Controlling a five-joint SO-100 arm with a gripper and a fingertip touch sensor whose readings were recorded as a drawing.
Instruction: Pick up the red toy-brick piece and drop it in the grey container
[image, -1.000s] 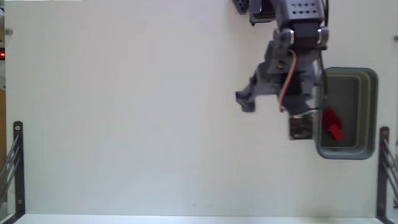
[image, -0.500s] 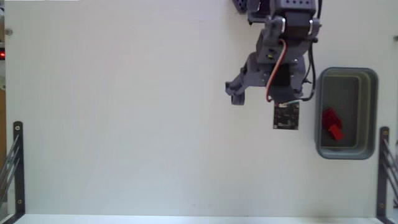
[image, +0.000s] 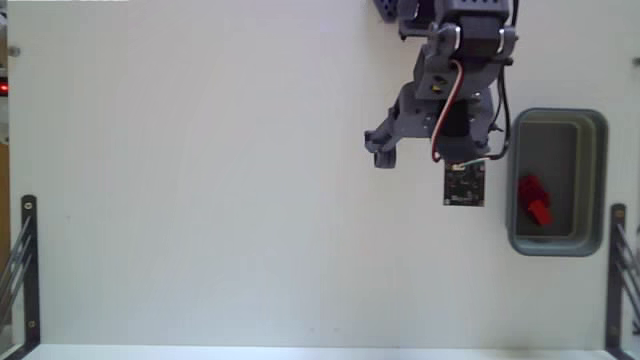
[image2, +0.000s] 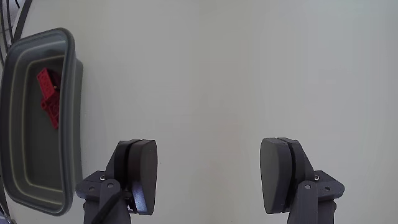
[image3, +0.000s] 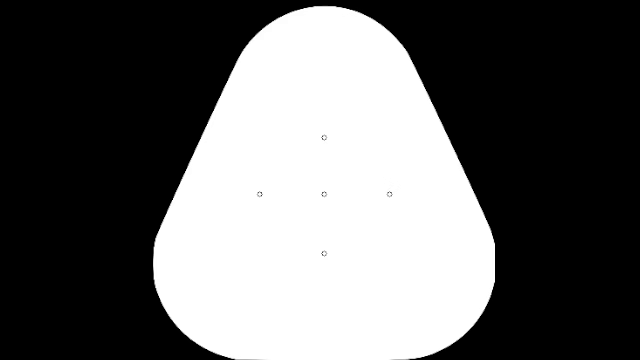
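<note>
grey container (image2: 73, 118), left of the jaws: smooth matt plastic. red toy-brick piece (image2: 48, 96) inside: glossy plastic. table (image2: 249, 68): matt white.

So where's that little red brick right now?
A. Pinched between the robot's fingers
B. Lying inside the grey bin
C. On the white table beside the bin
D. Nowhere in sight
B. The red toy-brick piece lies inside the grey container, and the gripper stands open and empty over the bare white table; the fixed view shows the same.
</note>
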